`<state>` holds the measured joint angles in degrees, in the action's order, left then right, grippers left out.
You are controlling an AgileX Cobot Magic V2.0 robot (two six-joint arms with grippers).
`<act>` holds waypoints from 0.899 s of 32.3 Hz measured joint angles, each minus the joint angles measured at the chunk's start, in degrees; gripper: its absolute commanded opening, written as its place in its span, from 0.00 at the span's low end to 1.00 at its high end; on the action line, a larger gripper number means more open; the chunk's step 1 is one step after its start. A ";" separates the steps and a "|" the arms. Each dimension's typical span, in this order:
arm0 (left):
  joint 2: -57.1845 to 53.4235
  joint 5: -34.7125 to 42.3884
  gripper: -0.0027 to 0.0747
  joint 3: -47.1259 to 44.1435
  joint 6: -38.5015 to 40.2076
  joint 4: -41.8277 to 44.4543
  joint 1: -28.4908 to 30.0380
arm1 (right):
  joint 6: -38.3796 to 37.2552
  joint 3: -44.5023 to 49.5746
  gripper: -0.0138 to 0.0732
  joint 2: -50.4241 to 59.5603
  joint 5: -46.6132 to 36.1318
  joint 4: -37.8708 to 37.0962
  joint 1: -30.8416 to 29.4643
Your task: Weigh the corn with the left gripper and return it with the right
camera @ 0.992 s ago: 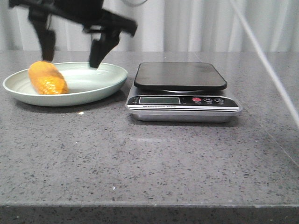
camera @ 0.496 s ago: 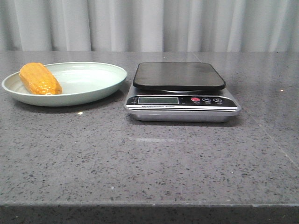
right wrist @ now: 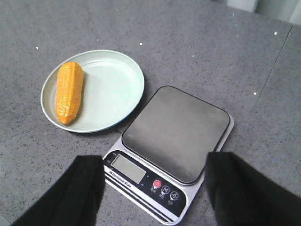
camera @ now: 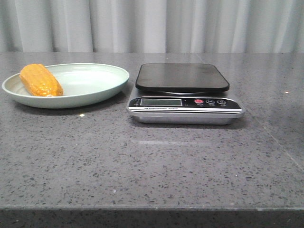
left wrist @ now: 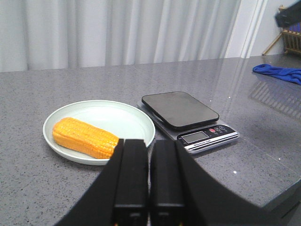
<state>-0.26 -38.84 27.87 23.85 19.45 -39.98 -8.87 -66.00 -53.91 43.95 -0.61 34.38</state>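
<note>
The scale (camera: 185, 102) bears small print, too tiny to read.

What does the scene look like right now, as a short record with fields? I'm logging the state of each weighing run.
corn: lying on its side in the plate, near its left rim, not held
plate: pale green, on the table left of the scale
scale: black platform bare, display shows no reading I can make out
left claw: shut, fingers together, holding nothing, back from the plate
right claw: open, above the scale, holding nothing
table: grey speckled stone
</note>
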 measured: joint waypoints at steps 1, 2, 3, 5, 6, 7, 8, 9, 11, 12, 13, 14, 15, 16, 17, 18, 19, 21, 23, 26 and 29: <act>0.00 0.00 0.20 0.00 0.00 0.00 0.00 | 0.00 2.73 0.79 2.31 -2.29 0.00 0.00; 0.00 0.00 0.20 0.00 0.00 0.00 0.00 | 0.00 6.05 0.79 5.03 -4.47 0.00 0.00; 0.00 0.00 0.20 0.00 0.00 0.00 0.00 | 0.00 9.86 0.79 7.99 -6.67 -0.05 0.00; 0.00 0.03 0.20 0.00 0.00 0.00 0.00 | 0.00 15.19 0.79 12.28 -10.94 -0.14 0.00; 0.00 0.03 0.20 0.00 0.00 0.00 0.00 | 0.16 17.96 0.79 14.57 -13.03 -0.18 0.00; 0.00 0.03 0.20 0.00 0.00 0.00 0.00 | 0.27 20.62 0.78 16.79 -15.14 -0.27 0.00; 0.00 0.03 0.20 0.00 0.00 0.00 0.00 | 0.38 23.17 0.76 18.48 -16.88 -0.27 0.00; 0.00 0.03 0.20 0.00 0.00 0.00 0.00 | 0.49 25.61 0.72 20.54 -19.07 -0.42 0.00; 0.00 0.03 0.20 0.00 0.00 0.00 0.00 | 0.58 30.13 0.61 24.42 -23.41 -0.41 0.00; 0.00 0.03 0.20 0.00 0.00 0.00 0.00 | 0.58 32.18 0.55 26.59 -25.98 -0.41 0.00; 0.00 0.03 0.20 0.00 0.00 0.00 0.00 | 0.60 34.09 0.49 28.28 -28.12 -0.45 0.00; 0.00 0.03 0.20 0.00 0.00 0.00 0.00 | 0.71 35.85 0.43 29.55 -29.78 -0.45 0.00; 0.00 0.03 0.20 0.00 0.00 0.00 0.00 | 0.71 37.41 0.37 31.00 -31.91 -0.45 0.00; 0.00 0.03 0.20 0.00 0.00 0.00 0.00 | 0.71 38.83 0.33 32.26 -33.80 -0.45 0.00; 0.00 0.03 0.20 0.00 0.00 0.00 0.00 | 0.71 39.81 0.32 33.14 -35.12 -0.45 0.00; 0.00 0.03 0.20 0.00 0.00 0.00 0.00 | 0.82 40.84 0.33 34.04 -36.52 -0.45 0.00; 0.00 0.03 0.20 0.00 0.00 0.00 0.00 | 0.82 41.69 0.33 34.73 -37.74 -0.45 0.00; 0.00 0.03 0.20 0.00 0.00 0.00 0.00 | 0.82 42.90 0.33 35.33 -39.18 -0.45 0.00; 0.00 0.03 0.20 0.00 0.00 0.00 0.00 | 0.82 43.92 0.33 35.32 -39.38 -0.54 0.00; 0.00 0.03 0.20 0.00 0.00 0.00 0.00 | 0.82 44.81 0.33 35.32 -39.27 -0.54 0.00; 0.00 0.03 0.20 0.00 0.00 0.00 0.00 | 0.82 45.18 0.33 35.32 -38.89 -0.54 0.00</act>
<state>-0.26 -38.80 27.87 23.85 19.45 -39.98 -8.05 -20.83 -18.59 5.06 -1.14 34.38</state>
